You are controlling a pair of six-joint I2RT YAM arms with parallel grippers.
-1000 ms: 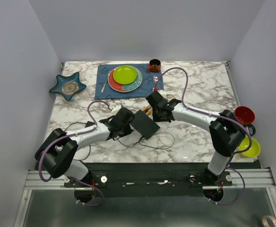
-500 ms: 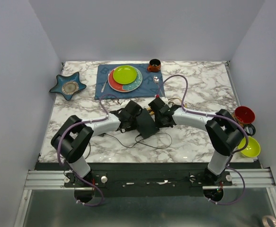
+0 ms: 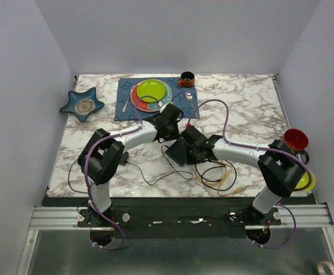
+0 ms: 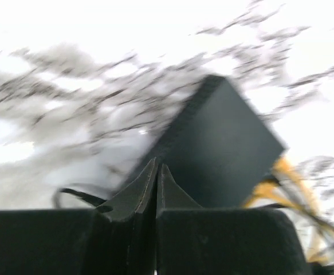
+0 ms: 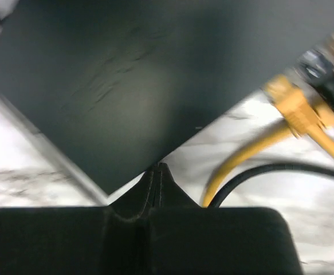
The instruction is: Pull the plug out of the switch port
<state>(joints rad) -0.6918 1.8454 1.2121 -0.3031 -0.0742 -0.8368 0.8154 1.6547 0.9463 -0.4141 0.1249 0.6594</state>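
Observation:
The switch is a flat matte-black box lying at the table's middle, also seen in the left wrist view and the right wrist view. A yellow plug on a yellow cable sits against the switch's edge beside a black plug; blur hides whether it is seated in a port. My left gripper hovers just behind the switch, shut and holding nothing. My right gripper is shut and empty, its tips at the switch's near edge.
Behind the left gripper lies a blue placemat with a green plate and a spoon. A star dish sits far left, a brown cup at the back. A red cup and green bowl stand at the right edge. Thin black cord loops at front.
My left arm has swung from the switch's left side round to behind it, near the placemat. The right gripper has shifted nearer, and the yellow cable now trails at front right.

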